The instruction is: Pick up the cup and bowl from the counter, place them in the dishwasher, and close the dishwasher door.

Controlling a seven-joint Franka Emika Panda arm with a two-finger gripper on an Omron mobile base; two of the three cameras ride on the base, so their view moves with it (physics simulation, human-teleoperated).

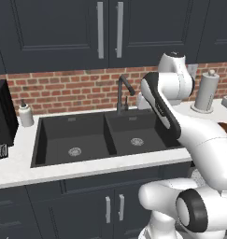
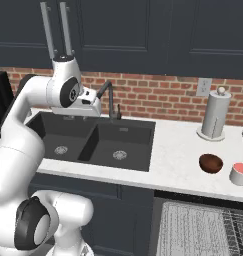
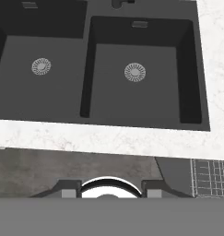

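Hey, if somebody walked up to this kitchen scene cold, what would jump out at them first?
Probably the big white robot arm looming over the dark double sink set in the white counter. Next, the brown bowl and the white cup sitting side by side on the counter right of the sink, above the dishwasher's pulled-out wire rack.

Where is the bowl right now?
In the right base view the bowl sits on the counter, right of the sink, just left of the cup and in front of the paper-towel roll.
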